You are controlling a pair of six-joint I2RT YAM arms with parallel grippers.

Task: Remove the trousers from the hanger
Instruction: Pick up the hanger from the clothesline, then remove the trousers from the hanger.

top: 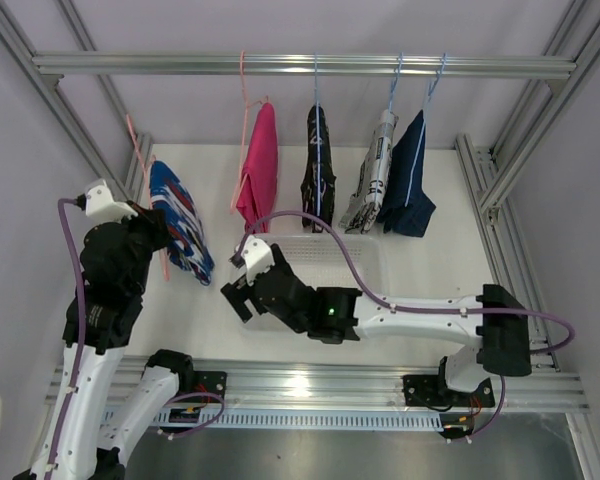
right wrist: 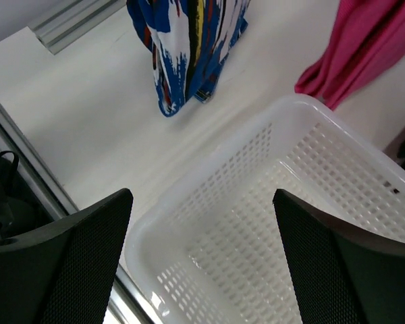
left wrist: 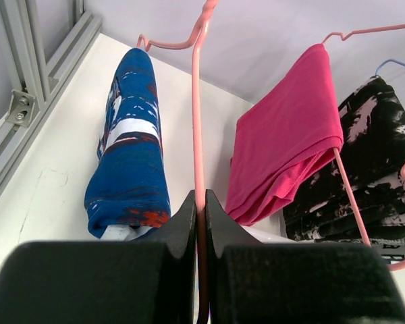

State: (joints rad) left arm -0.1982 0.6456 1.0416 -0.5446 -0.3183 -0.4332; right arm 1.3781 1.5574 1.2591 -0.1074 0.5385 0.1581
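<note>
While clamped, left gripper point(left wrist: 200, 197) on hanger point(left wrist: 196, 101)

Robot lab cell — aluminium extrusion frame point(top: 300, 66), plain white walls point(top: 180, 110), white table point(top: 430, 268).

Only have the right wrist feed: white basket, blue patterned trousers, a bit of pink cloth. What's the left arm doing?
Observer: The left gripper is shut on the wire of a pink hanger. The blue patterned trousers hang on it.
Operator: Is that hanger on the rail?
Observer: No. In the top view its hook sits clear of the rail, out to the left.
Operator: What's on the rail then?
Observer: Four pairs on hangers, left to right: pink pair, black-and-white pair, white printed pair, dark blue pair.
</note>
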